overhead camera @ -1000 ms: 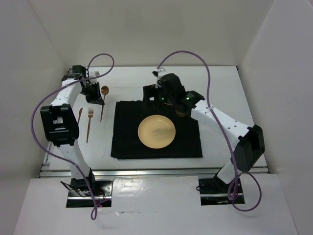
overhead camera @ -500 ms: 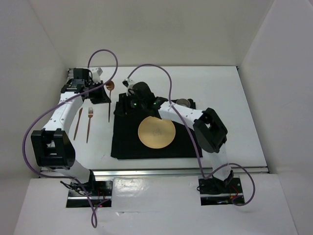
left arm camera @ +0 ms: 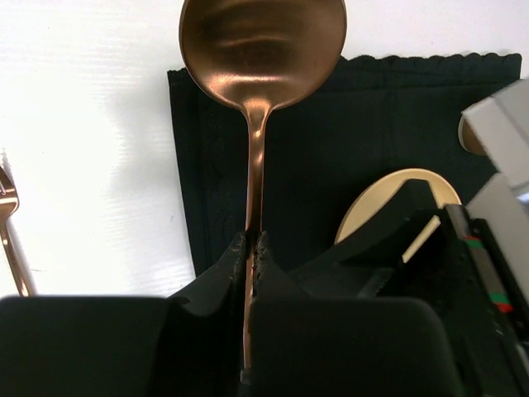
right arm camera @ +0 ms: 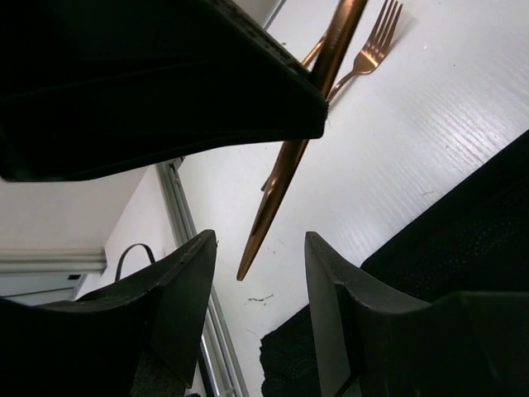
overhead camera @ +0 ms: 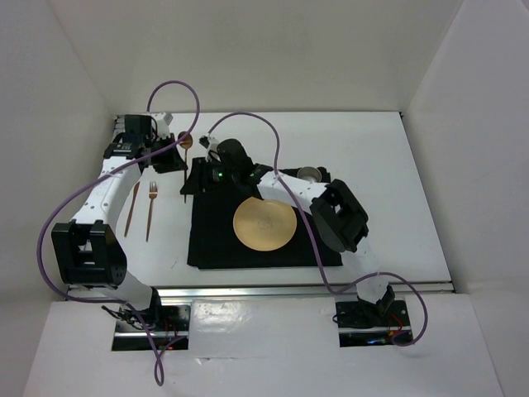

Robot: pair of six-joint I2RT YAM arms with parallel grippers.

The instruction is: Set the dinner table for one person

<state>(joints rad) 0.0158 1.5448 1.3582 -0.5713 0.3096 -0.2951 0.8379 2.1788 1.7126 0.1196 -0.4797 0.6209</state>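
My left gripper (overhead camera: 173, 161) is shut on the handle of a copper spoon (overhead camera: 186, 149) and holds it off the white dinner table (overhead camera: 388, 157), over the far left corner of the black placemat (overhead camera: 215, 240). In the left wrist view the jaws (left arm camera: 252, 244) pinch the spoon (left arm camera: 263, 50) at mid-handle, bowl pointing away. My right gripper (overhead camera: 193, 180) is open right beside it. In the right wrist view the spoon's handle end (right arm camera: 277, 198) hangs just ahead of the gap between the open fingers (right arm camera: 258, 248), touching neither. A gold plate (overhead camera: 264, 224) lies on the placemat.
A copper fork (overhead camera: 151, 208) and a knife (overhead camera: 132, 208) lie on the table left of the placemat. A small metal cup (overhead camera: 310, 174) stands at the mat's far right corner. The right arm stretches across the mat's far edge. White walls enclose the table.
The right arm has swung left across the placemat, from near the cup to the spoon. The left gripper has lifted the spoon and carried it right toward the mat's corner.
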